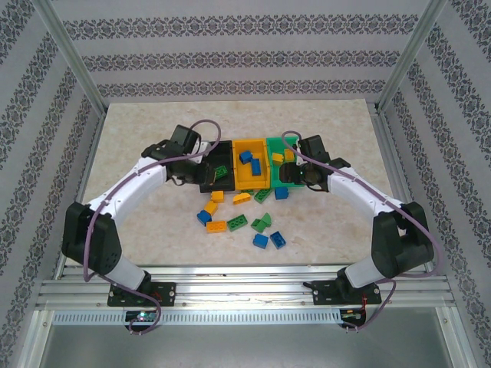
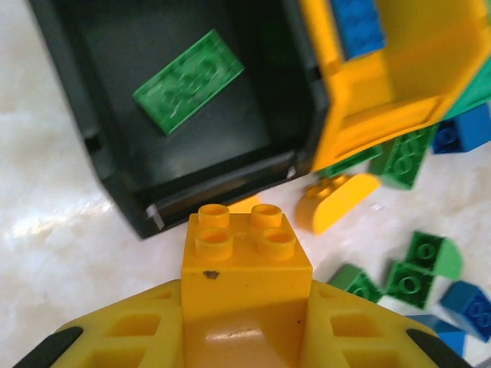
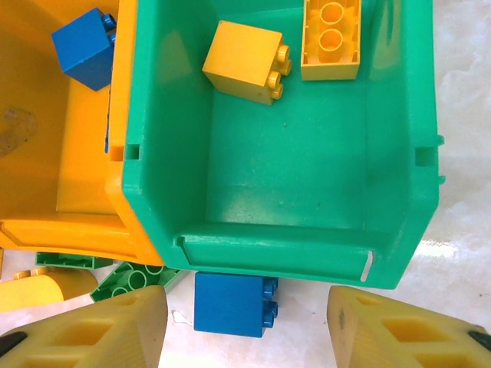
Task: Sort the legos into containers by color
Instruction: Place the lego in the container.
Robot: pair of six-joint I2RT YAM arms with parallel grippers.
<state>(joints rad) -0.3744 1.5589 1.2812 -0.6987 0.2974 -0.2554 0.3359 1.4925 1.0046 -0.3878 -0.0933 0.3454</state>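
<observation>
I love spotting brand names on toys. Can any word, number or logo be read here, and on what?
None is readable.
The raised pattern on the green brick in the black bin is too blurred to read.
The studs of the orange-yellow brick between the left fingers show no legible lettering.

A pale beige, marble-patterned tabletop stands inside a booth of white panel walls crossed by horizontal grey bands of ornament. Slim silver aluminium posts rise at the back corners, and ribbed silver aluminium rails run along the table's near edge. Below them lies a plain grey surface. Soft light leaves white glare on the glossy top.
</observation>
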